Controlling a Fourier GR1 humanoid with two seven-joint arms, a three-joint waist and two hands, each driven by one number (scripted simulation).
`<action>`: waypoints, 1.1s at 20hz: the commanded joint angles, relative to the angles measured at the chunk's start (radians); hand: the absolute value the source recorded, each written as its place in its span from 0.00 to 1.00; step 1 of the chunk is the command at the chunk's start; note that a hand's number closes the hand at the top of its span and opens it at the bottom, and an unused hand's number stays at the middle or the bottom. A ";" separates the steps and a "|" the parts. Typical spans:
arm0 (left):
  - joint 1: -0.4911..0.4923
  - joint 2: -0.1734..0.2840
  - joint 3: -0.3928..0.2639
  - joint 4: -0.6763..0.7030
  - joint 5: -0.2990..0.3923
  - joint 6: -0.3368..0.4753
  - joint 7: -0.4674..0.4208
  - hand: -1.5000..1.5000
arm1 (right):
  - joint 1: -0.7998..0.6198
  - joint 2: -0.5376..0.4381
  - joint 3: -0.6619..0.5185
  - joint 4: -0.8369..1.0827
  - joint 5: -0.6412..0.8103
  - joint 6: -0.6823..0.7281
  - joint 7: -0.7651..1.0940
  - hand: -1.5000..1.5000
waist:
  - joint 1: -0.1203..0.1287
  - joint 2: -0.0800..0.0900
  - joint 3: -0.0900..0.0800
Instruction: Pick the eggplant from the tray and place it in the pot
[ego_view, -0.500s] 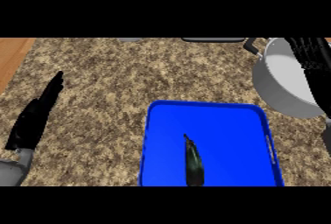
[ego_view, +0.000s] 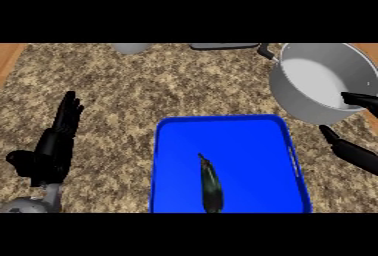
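Speckled brown-beige stone table (ego_view: 148, 90) fills the view, with a wood-coloured strip at the far left and right edges. Count: one blue rectangular plastic tray (ego_view: 177, 150), one dark slender eggplant (ego_view: 212, 186), one grey round metal pot (ego_view: 295, 97), two black hands. Eggplant lies lengthwise in the tray's lower middle, thin tip pointing up the view, thick end at the tray's near edge. It touches neither hand. Pot sits at upper right, just beyond the tray's far right corner, with a dark handle stub on its upper left rim. Left hand (ego_view: 55, 145) is on the left, well apart from the tray, fingers straight and together, holding nothing. Right hand (ego_view: 354, 152) shows only partly at the right edge: one finger by the pot's rim, another below the pot, spread wide, nothing held. Two partly cut-off objects at the top edge, one grey and rounded (ego_view: 133, 47), one dark and flat (ego_view: 221, 46); can't tell what they are.
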 joint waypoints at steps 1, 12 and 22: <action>0.042 -0.098 -0.020 -0.012 0.024 0.020 -0.077 0.50 | 0.231 0.139 0.060 -0.102 0.143 -0.208 -0.036 0.00 | 0.002 -0.003 0.003; 0.012 -0.144 -0.030 0.063 0.000 -0.012 -0.149 0.50 | 0.614 0.187 0.456 -0.501 0.646 -0.287 0.138 0.00 | 0.051 0.013 0.000; 0.029 -0.157 -0.063 0.048 -0.019 -0.030 -0.170 0.50 | 0.574 0.182 0.605 -0.503 1.014 0.088 0.691 0.00 | 0.093 0.021 -0.001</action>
